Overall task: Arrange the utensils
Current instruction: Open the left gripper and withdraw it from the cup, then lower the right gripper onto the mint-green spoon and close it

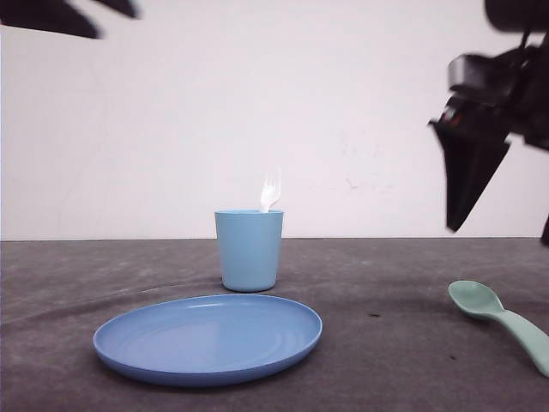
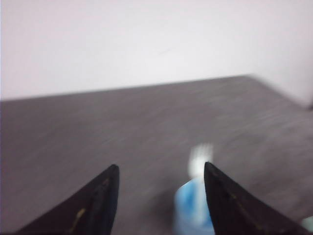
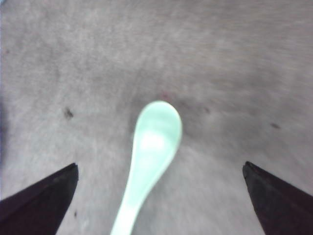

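The white fork (image 1: 270, 189) stands tines-up inside the light blue cup (image 1: 249, 249) at mid-table. On the grey tabletop at the right lies the mint-green spoon (image 1: 502, 319), its bowl pointing toward the middle. My right gripper (image 1: 470, 184) hangs high above the spoon. In the right wrist view the spoon (image 3: 154, 139) lies far below between the wide-open fingers of that gripper (image 3: 160, 167), untouched. My left gripper (image 2: 161, 169) is open and empty, raised, with the blurred cup (image 2: 193, 213) and fork (image 2: 200, 157) beyond it; part of it shows dark at the upper left (image 1: 60, 17).
A round blue plate (image 1: 208, 337) with nothing on it lies in front of the cup, near the table's front edge. A white wall rises behind the table. Bare grey tabletop (image 1: 386, 275) separates the cup from the spoon.
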Controlling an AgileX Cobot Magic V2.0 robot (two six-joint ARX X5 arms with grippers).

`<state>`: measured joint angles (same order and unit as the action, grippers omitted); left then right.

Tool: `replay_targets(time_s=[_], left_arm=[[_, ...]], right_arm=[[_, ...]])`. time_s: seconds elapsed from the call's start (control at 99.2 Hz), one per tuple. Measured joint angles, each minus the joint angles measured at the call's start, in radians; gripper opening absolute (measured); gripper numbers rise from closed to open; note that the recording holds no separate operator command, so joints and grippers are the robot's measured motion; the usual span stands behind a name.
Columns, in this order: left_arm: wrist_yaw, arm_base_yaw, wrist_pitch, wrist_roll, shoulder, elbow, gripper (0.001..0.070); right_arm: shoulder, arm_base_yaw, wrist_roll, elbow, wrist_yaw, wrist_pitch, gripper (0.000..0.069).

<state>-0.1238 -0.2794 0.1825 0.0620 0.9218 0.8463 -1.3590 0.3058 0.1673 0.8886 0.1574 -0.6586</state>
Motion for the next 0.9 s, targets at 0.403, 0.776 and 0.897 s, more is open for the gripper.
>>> replay_targets(time_s=[0.403, 0.776, 0.897], left_arm=[[0.164, 0.119, 0.428, -0.044, -0.118, 0.000, 0.0331], [0.165, 0.120, 0.438, -0.044, -0.118, 0.000, 0.0331], [0.167, 0.121, 0.438, -0.044, -0.118, 0.000, 0.0331]], right_arm=[[-0.174, 0.015, 0.016, 0.000, 0.001, 0.106, 0.0615], [-0.233, 0.064, 0.021, 0.006, -0.023, 0.169, 0.0320], [-0.238, 0.080, 0.022, 0.006, -0.019, 0.170, 0.0154]])
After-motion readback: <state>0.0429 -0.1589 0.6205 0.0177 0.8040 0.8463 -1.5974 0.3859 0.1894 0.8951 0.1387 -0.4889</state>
